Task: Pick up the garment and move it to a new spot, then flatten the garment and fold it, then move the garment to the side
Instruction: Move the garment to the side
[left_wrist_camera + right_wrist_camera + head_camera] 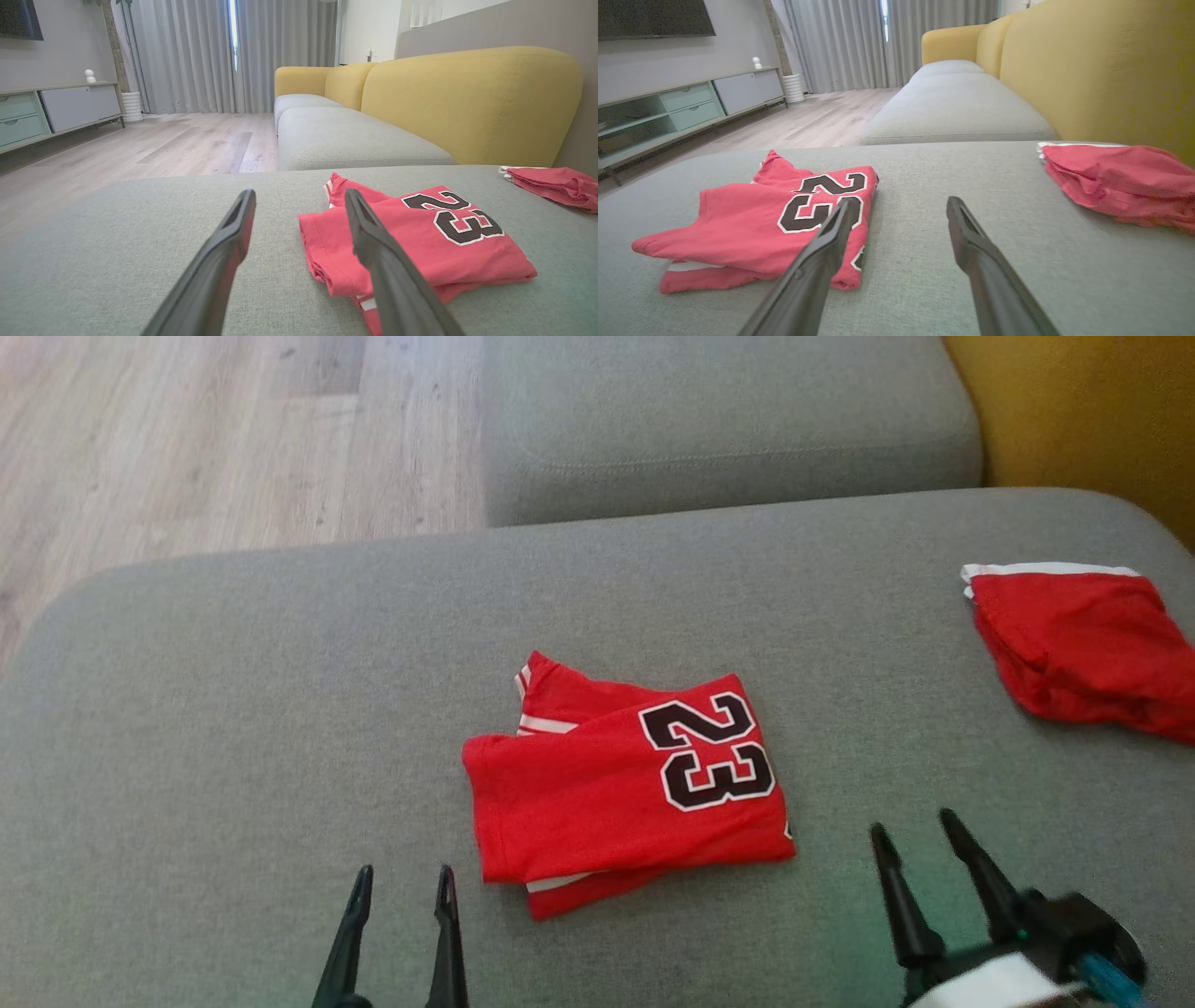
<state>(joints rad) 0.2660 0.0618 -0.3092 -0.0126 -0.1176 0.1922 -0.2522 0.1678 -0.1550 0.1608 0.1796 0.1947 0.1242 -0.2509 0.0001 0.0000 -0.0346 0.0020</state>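
Note:
The garment (625, 784) is a red jersey with a black "23" and white trim, lying folded in a compact rectangle on the grey cushion (233, 709). It also appears in the left wrist view (420, 238) and the right wrist view (761, 224). My left gripper (403, 875) stands open near the front edge, just left of the jersey's near-left corner, holding nothing. To the jersey's right my right gripper (915, 821) is open too, apart from the cloth and empty.
A second red garment (1083, 649) with a white band lies at the cushion's far right. Another grey seat cushion (728, 420) sits behind, with a yellow sofa back (1083, 401) at the right. Wooden floor (187, 439) lies to the far left.

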